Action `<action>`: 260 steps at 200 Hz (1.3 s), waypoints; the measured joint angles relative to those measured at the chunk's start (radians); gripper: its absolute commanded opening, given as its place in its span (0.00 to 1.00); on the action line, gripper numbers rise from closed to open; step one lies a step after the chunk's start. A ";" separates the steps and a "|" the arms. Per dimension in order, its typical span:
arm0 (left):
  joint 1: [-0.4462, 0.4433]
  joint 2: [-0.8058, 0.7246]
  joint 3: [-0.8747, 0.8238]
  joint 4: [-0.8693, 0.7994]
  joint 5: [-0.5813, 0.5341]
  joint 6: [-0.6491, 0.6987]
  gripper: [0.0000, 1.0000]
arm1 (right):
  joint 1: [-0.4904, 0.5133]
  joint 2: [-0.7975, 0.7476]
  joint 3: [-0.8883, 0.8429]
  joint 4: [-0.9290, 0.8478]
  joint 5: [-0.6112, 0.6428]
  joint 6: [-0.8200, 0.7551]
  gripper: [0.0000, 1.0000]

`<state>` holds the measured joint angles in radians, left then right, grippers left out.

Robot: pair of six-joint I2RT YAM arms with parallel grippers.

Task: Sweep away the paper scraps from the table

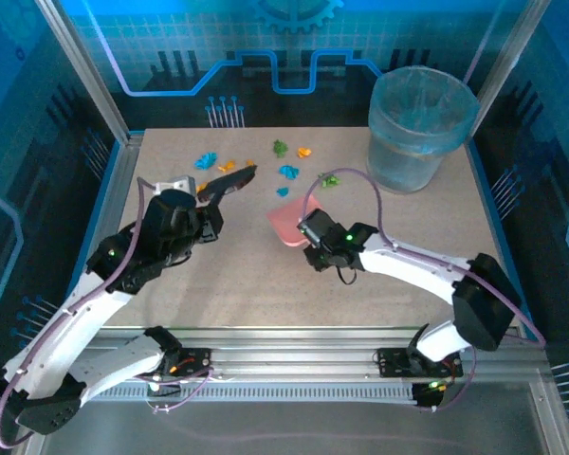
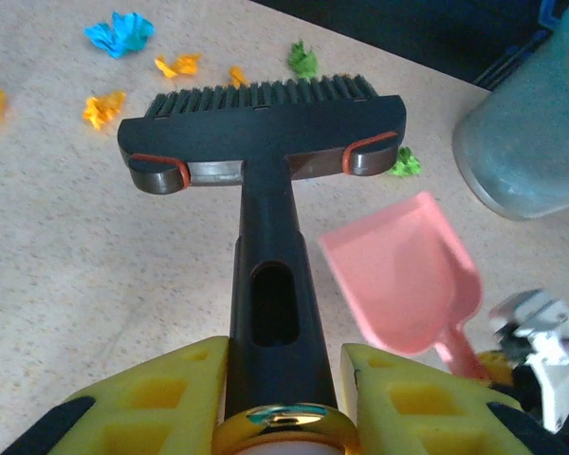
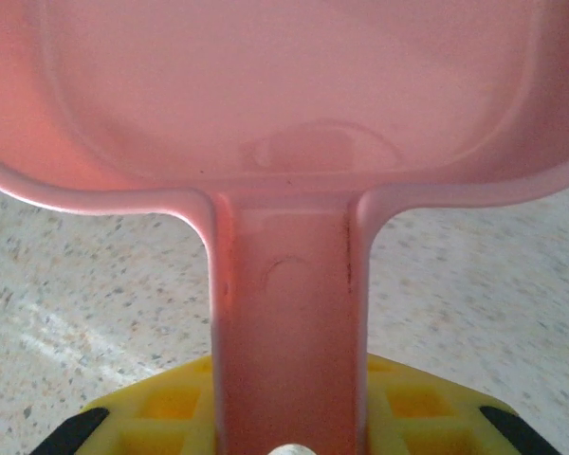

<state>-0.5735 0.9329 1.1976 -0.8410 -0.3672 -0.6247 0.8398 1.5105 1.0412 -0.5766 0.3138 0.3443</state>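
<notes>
Yellow fingers (image 2: pixel 171 398) of the left gripper (image 2: pixel 284 393) are clamping tight on the black brush (image 2: pixel 266 123) handle, with the bristles pointing out over the table (image 1: pixel 266 284). Across from it the right gripper (image 3: pixel 289 427) is pinching the pink dustpan (image 3: pixel 284 114) by its handle, jaws closed on it. The pan is sitting low, though whether it is touching the board I cannot tell. Those scraps (image 1: pixel 287 172) are lying loose beyond the dustpan's mouth, orange, blue and green, with one green bit just beside its far right corner, and none is sitting in the pan. To my eye the sweep is only starting. The brush is hanging left of the dustpan and is needing to drop behind the scraps and drag them toward the lip. Beyond the dustpan to the right, the bin (image 1: pixel 419 123) is standing ready. No brand or writing is showing clearly enough to read.
</notes>
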 measured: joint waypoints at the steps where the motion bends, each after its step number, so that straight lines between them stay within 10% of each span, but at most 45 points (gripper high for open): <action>1: 0.003 0.002 0.003 -0.002 0.000 0.001 0.00 | 0.000 0.003 0.001 0.000 -0.003 -0.003 0.19; 58: 0.064 0.043 0.037 -0.062 0.008 0.026 0.00 | 0.010 0.248 0.117 0.040 -0.110 -0.164 0.22; 161: 0.087 0.076 -0.033 -0.056 0.070 0.018 0.00 | 0.013 0.285 0.111 0.144 -0.164 -0.258 0.73; 260: 0.101 0.082 -0.090 0.039 0.167 0.014 0.00 | 0.012 -0.219 -0.585 0.757 -0.254 -0.201 0.85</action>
<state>-0.4721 1.0149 1.1080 -0.8024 -0.2005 -0.6109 0.8520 1.2915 0.4561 0.1802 0.0593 0.1429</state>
